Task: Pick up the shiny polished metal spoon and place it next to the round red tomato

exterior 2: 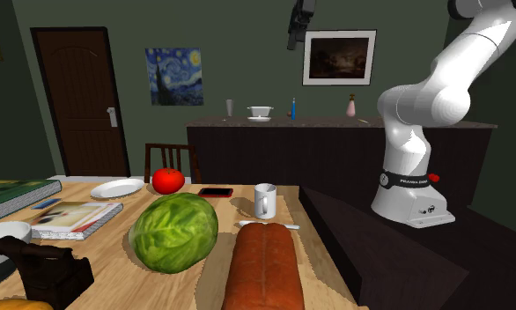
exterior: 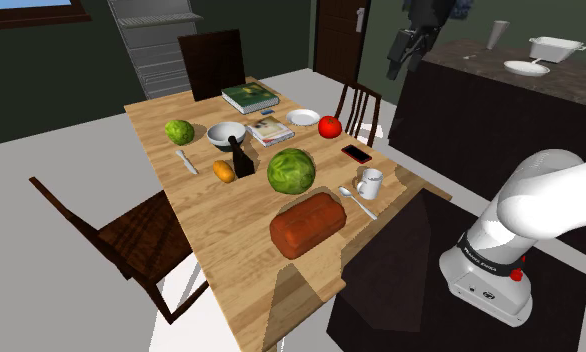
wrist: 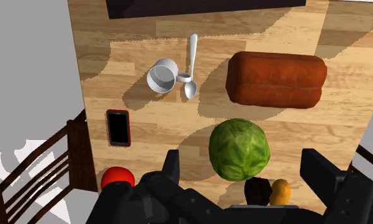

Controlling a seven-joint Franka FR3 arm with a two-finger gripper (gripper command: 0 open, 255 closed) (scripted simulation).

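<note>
The metal spoon (exterior: 358, 203) lies on the wooden table (exterior: 231, 250) near its front edge, between a white mug (exterior: 369, 183) and a brown loaf (exterior: 306, 224). From the wrist view the spoon (wrist: 191, 67) has its bowl end beside the mug (wrist: 161, 76). The red tomato (exterior: 329, 126) sits about midway along one side, at the table's edge by a chair; it also appears in the other views (exterior 2: 167, 180) (wrist: 117, 177). My black gripper (exterior: 396, 62) hangs high above the table, open with nothing between its fingers (wrist: 171, 167).
A red-cased phone (wrist: 118, 126) lies between tomato and mug. A large green cabbage (wrist: 239, 149) sits mid-table. Farther off are a bowl (exterior: 226, 134), books (exterior: 250, 97), a plate (exterior: 303, 117) and a second utensil (exterior: 186, 161). Chairs (exterior: 361, 105) surround the table; a dark counter (exterior: 501, 80) stands behind.
</note>
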